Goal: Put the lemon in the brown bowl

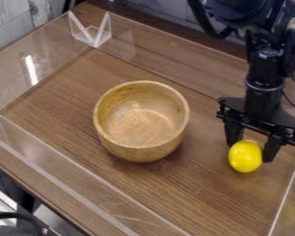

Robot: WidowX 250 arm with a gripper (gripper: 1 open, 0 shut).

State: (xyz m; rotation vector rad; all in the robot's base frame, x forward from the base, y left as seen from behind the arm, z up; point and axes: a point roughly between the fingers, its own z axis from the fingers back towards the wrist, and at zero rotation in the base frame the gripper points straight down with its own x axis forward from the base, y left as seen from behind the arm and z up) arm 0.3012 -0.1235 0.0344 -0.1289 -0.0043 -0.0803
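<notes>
Grasp step. My fingers (261,145) point straight down over the lemon (245,156), which sits on the worktop (64,101) at the near right, just right of the brown bowl (141,119) and clear of it. Fingers look spread either side of the lemon's top; I can't tell if they've pinched it yet. Best play: seat both pads on the widest part, squeeze evenly so the glossy fruit doesn't squirt out, lift straight up above the rim before moving left.

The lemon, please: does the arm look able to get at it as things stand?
Probably yes: the gripper points down right over the lemon, jaws either side, nothing between; the brown bowl stands apart.
</notes>
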